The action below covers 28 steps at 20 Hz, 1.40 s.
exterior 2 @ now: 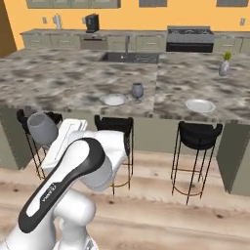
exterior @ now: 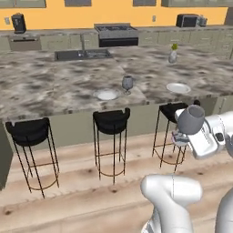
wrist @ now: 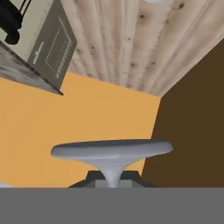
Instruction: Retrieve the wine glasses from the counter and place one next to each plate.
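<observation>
My gripper (exterior: 185,132) is shut on the stem of a grey-blue wine glass (exterior: 190,119), held tilted in the air in front of the island, well short of the stools. In the hand view the glass's round base (wrist: 111,151) spreads just beyond my gripper (wrist: 113,178). The right base view shows the held wine glass (exterior 2: 42,128) at the left. A second wine glass (exterior: 128,83) stands on the island just right of the left plate (exterior: 106,94). The right plate (exterior: 178,88) lies alone near the island's edge. The counter (exterior: 159,29) runs along the orange back wall.
Three black stools (exterior: 111,122) line the island's near side over a wooden floor. On the island (exterior: 41,86) are a sink (exterior: 82,54) and a grey vase with a sprig (exterior: 173,54). A stove (exterior: 116,34) sits in the back counter.
</observation>
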### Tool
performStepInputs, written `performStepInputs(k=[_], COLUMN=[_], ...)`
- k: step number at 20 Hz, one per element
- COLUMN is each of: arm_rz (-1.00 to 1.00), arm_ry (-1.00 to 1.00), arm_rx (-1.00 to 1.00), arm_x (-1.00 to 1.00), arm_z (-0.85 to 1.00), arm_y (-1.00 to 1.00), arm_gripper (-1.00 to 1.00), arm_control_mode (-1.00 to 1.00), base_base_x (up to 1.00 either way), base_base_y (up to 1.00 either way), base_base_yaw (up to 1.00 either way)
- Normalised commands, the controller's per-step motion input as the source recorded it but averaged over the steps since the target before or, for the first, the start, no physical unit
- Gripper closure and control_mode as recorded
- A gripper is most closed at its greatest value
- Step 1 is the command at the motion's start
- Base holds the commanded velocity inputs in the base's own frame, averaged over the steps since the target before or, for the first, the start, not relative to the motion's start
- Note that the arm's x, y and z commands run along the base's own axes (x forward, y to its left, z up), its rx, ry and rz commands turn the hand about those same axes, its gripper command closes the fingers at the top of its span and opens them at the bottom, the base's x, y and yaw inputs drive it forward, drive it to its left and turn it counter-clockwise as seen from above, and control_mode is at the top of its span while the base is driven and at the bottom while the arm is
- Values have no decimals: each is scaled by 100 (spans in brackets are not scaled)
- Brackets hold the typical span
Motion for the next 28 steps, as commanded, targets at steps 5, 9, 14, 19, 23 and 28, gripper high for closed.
performStepInputs(k=[5, 9, 14, 19, 23, 28], arm_rz=[0, 0, 0, 0, 0, 0], arm_ry=[0, 0, 0, 0, 0, 0], arm_rx=[0, 0, 0, 0, 0, 0], arm_x=[0, 0, 0, 0, 0, 0], arm_z=[0, 0, 0, 0, 0, 0], arm_y=[0, 0, 0, 0, 0, 0], arm_gripper=[100, 100, 100, 100, 100, 100], arm_control_mode=[100, 100, 100, 100, 100, 100], base_base_x=[26, 40, 84, 93, 58, 100], base_base_y=[-100, -100, -100, -100, -90, -2], base_base_yaw=[22, 19, 10, 0, 0, 0])
